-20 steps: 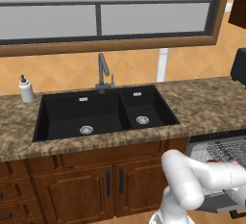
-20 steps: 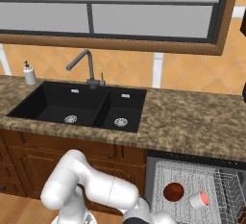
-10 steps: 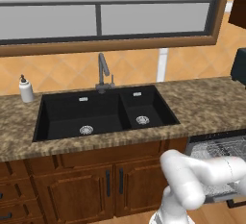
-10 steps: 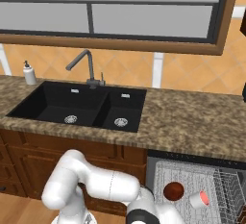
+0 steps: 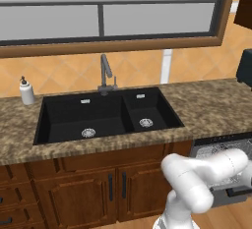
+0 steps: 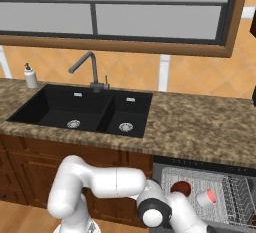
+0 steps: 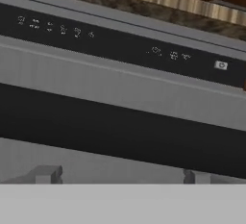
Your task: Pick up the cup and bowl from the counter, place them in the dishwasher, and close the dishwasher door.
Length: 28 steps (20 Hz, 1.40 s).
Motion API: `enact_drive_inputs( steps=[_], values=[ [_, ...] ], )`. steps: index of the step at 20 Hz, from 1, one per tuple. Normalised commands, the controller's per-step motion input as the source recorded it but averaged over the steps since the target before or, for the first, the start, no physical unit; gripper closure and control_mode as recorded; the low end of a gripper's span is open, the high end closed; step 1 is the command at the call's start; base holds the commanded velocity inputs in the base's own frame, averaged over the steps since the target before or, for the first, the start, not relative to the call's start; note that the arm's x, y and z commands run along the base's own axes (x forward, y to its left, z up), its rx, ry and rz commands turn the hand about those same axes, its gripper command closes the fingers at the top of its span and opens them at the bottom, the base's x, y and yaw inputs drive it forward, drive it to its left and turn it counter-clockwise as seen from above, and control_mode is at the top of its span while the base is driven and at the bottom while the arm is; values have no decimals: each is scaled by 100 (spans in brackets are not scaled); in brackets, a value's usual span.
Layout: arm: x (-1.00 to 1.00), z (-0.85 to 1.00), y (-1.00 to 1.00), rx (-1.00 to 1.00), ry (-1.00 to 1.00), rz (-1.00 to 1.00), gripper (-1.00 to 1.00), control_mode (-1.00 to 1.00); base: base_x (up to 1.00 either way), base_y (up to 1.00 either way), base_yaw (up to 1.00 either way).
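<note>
Down low, the claw (image 7: 120,176) is spread wide, right up against the dishwasher door (image 7: 120,81). Behind it, the bowl (image 6: 181,188) and cup (image 6: 206,197) sit on the rack (image 6: 220,187).

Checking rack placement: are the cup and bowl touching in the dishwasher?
Apart. The right base view shows the brown bowl and the white cup lying on the grey wire rack with a strip of bare rack between them.

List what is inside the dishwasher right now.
On the dishwasher's grey wire rack sit a dark reddish bowl and a white cup lying on its side. The arm covers the rack's lower left part.
</note>
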Motion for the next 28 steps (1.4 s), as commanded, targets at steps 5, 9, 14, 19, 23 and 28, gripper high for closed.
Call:
enact_drive_inputs(
  steps=[5,9,14,19,23,28],
  values=[
    [100,18,4,-4,14,17,-100,-100,0,0,0],
    [100,6,2,-4,12,17,-100,-100,0,0,0],
    [100,-5,0,-1,9,9,-100,-100,0,0,0],
    [100,-24,0,0,4,1,-100,-100,0,0,0],
    [100,-15,6,0,0,0,-100,-100,0,0,0],
    [100,-20,9,0,0,0,-100,-100,0,0,0]
  ],
)
